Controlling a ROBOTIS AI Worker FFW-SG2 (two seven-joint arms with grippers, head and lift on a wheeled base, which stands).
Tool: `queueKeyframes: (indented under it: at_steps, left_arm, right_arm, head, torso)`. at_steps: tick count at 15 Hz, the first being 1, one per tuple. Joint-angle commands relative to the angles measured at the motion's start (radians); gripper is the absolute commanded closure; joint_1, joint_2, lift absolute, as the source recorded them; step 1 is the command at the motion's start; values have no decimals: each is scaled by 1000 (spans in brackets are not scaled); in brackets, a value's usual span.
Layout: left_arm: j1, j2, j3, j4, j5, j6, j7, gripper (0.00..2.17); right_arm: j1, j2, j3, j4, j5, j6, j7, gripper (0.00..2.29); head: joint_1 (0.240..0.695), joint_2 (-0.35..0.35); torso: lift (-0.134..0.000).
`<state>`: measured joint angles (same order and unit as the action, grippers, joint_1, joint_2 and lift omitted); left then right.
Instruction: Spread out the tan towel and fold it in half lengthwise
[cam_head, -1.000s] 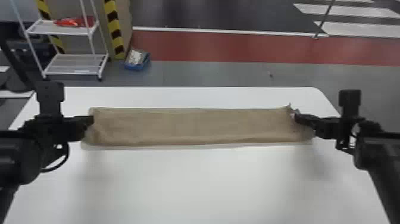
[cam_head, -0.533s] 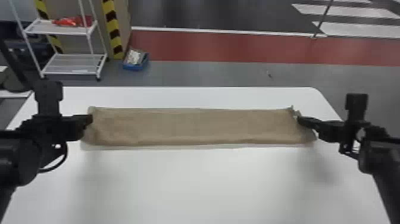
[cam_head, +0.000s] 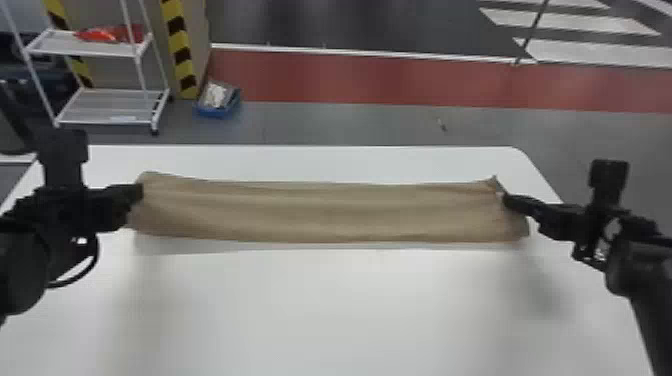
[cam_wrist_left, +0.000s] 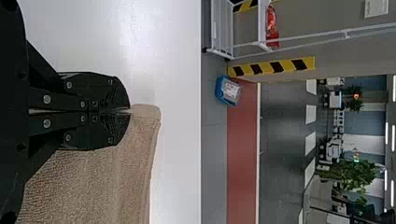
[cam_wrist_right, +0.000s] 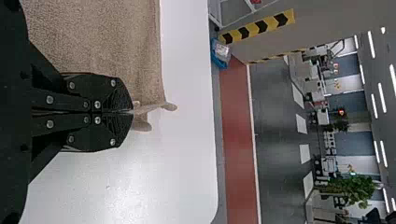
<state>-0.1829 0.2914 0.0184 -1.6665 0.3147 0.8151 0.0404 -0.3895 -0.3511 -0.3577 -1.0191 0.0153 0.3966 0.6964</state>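
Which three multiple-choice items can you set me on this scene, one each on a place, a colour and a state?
1. Where is the blue bin?
A) On the floor beyond the table
B) On the table
C) Hanging on a wall

2. What colour is the wide strip along the floor?
A) Green
B) Red
C) Yellow

3. What is the left gripper doing?
A) Standing wide open
B) Shut on nothing
C) Shut on the towel's corner

1: A, since the head view has it past the table's far edge, beside the white rack.
2: B, since all three views show that band red.
3: C, since the cloth comes out from between the closed fingertips.
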Motion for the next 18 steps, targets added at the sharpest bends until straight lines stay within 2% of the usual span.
queueKeyframes:
  at_steps: [1, 9, 15, 18]
  left_arm:
    - [2, 0, 2, -1, 6, -21, -4, 1241]
    - [-9, -2, -2, 67, 30, -150, -19, 1241]
    - [-27, -3, -40, 128, -16, -147, -16, 1237]
    - [-27, -3, -40, 128, -17, -147, -16, 1237]
  right_arm:
    - [4, 0, 0, -12, -8, -8, 0, 1480]
    - [20, 0, -26, -30, -49, -26, -11, 1480]
    - [14, -2, -26, -18, -43, -41, -17, 1480]
    - [12, 0, -23, -18, -44, -47, -21, 1480]
  head:
    - [695, -123]
    - [695, -128]
    - [695, -135]
    - [695, -134]
  torso:
    - [-128]
    - [-128]
    - [-128]
    - [-128]
